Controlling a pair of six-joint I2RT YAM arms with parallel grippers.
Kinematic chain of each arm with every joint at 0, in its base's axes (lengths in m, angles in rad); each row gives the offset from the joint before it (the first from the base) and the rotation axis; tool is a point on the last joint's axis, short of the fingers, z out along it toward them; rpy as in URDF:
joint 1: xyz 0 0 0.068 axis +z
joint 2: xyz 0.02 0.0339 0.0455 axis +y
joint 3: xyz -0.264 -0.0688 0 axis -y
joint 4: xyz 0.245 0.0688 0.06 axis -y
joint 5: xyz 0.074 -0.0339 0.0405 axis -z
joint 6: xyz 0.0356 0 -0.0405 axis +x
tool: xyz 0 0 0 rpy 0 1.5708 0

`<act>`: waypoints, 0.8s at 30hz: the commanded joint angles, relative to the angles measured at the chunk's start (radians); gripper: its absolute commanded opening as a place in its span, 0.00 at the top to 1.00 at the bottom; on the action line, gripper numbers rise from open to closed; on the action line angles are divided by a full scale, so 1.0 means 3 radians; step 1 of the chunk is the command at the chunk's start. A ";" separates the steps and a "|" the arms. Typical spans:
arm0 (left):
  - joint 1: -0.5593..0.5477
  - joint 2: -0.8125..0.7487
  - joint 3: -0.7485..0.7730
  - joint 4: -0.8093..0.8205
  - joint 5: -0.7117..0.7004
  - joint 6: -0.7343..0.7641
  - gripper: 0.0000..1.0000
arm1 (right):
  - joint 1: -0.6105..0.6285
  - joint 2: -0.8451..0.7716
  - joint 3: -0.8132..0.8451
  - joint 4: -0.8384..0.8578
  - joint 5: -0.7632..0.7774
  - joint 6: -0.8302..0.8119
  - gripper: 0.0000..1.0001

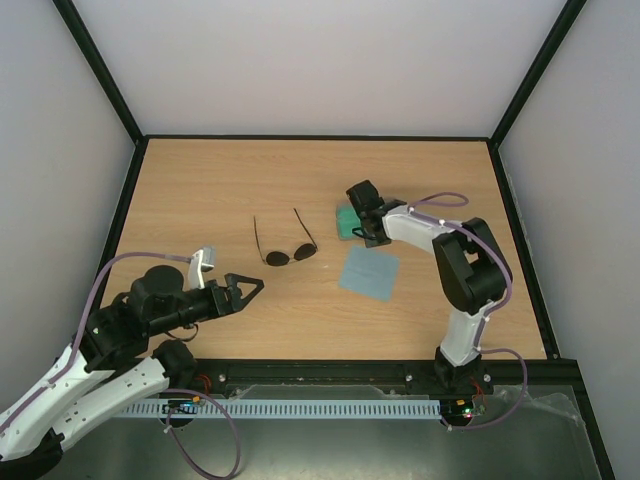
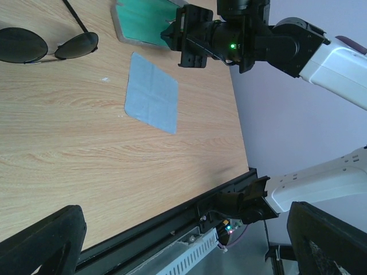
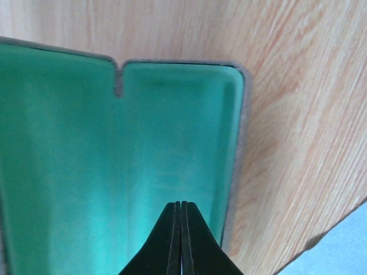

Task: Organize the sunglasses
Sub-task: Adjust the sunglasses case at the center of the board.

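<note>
Over the green lining of the open case (image 3: pixel 143 143), the right hand (image 3: pixel 181 206) is hovering with its fingers pressed flat together, pinching nothing; whether the tips are touching the lining is not showing. Left of the case, the sunglasses (image 1: pixel 290 254) are lying untouched on the table (image 1: pixel 200 190), temples unfolded. Farther left of the case, the left hand (image 1: pixel 245 291) is hanging spread wide, gripping nothing. From above, the right hand is hiding part of the case, and its wrist view is cropping the case's left and lower ends.
</note>
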 commanded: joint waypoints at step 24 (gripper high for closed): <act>0.0019 0.0637 -0.0259 0.0573 -0.0036 0.0381 0.01 | 0.0049 -0.2490 -0.1578 -0.0207 -0.1231 -0.2954 0.33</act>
